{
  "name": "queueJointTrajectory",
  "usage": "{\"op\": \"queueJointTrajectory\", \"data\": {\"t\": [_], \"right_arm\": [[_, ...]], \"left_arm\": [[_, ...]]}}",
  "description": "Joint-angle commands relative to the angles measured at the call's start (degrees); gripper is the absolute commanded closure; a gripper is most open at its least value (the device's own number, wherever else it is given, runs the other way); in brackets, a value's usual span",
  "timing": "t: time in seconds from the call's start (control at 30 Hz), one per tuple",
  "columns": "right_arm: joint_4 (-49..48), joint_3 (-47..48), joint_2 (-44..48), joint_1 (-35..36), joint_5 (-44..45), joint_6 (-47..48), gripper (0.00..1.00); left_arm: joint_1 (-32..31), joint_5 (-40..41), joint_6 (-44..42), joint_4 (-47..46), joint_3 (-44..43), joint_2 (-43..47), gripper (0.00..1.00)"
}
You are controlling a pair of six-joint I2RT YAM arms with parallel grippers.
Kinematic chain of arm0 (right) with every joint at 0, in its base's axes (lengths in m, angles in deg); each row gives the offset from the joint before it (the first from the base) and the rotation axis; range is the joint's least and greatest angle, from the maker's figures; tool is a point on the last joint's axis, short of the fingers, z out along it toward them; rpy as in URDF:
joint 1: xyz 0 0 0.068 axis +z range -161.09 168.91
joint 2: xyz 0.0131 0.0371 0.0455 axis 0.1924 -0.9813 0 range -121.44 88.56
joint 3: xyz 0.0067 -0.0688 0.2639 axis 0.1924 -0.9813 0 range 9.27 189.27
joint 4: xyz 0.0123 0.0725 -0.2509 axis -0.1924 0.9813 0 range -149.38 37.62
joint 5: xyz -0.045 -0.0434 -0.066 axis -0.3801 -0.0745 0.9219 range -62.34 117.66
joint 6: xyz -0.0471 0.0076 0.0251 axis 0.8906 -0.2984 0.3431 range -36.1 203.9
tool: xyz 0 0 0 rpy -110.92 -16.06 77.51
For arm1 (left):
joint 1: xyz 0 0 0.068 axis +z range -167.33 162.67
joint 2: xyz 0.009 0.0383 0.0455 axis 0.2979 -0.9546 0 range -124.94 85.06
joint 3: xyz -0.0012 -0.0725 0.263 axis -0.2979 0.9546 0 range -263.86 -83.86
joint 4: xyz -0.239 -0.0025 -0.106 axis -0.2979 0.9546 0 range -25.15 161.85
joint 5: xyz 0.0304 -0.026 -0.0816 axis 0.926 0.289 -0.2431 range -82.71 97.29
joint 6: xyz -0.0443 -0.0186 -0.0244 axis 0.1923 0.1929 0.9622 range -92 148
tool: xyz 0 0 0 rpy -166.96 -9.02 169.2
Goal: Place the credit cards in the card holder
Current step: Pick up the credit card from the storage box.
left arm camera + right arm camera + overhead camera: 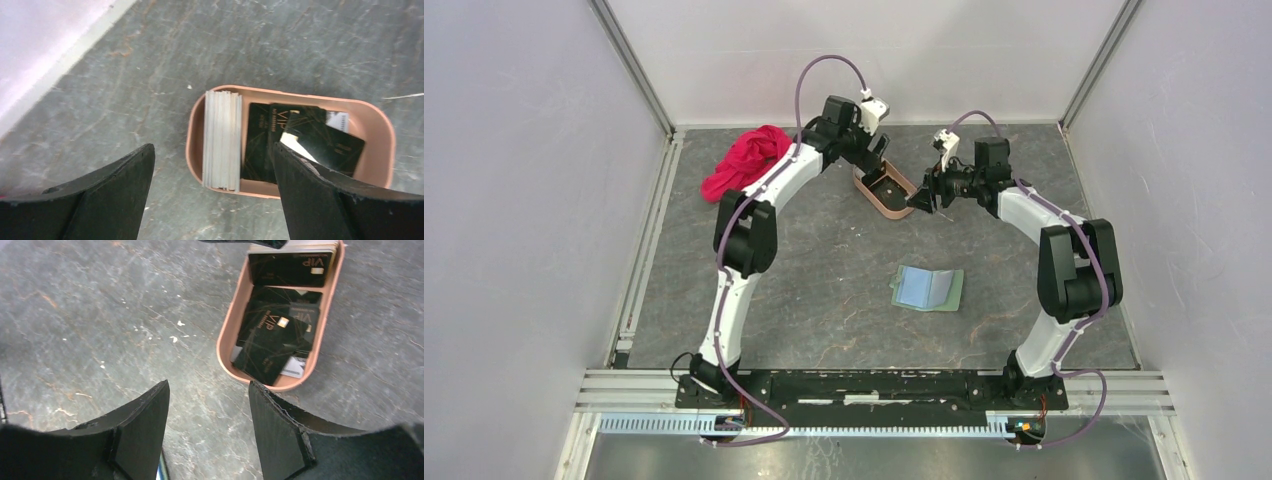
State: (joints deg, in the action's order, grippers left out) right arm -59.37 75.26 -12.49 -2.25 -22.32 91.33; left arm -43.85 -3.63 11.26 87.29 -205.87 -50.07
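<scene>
1. top view: your left hand (877,165) hangs over the tray's (892,210) far end, and your right hand (921,198) sits just beside its right end. the card holder (927,289) lies open on the bench (824,290), much nearer you than both hands.
2. left wrist: your left hand is wide and empty. below it, silvery-white cards (222,140) stand on edge in the tray, with dark cards (305,140) beside them.
3. right wrist: your right hand is open, holding nothing. the tray lies ahead and right of it, dark cards overlapping inside.
</scene>
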Motion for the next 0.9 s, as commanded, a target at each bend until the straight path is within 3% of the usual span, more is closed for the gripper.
{"op": "queueJointTrajectory", "data": {"t": [0.0,0.13,0.23,0.33,0.67,0.87], "right_arm": [[5.3,5.3,-2.5,-0.7,5.6,5.6,0.34],[7.4,7.1,-4.2,-0.8,6.2,6.4,0.34],[7.2,6.0,-2.4,-0.7,5.9,6.9,0.34],[6.8,4.7,-0.6,-1.0,5.4,7.3,0.34],[6.5,3.8,-0.7,-1.2,2.9,6.8,0.33],[6.5,4.0,-1.2,-1.3,1.7,6.6,0.33]], "left_arm": [[3.5,-11.4,12.1,-1.6,-0.9,-0.3,0.09],[4.1,-11.9,14.0,-4.8,3.5,3.7,0.09],[1.6,-2.3,6.5,-3.3,4.4,5.9,0.01],[-1.5,7.5,-1.2,0.5,2.5,4.1,0.00],[-2.0,1.2,-1.2,4.9,-8.0,-5.2,0.01],[-2.0,4.2,-1.6,4.9,-9.9,-8.0,0.07]]}}
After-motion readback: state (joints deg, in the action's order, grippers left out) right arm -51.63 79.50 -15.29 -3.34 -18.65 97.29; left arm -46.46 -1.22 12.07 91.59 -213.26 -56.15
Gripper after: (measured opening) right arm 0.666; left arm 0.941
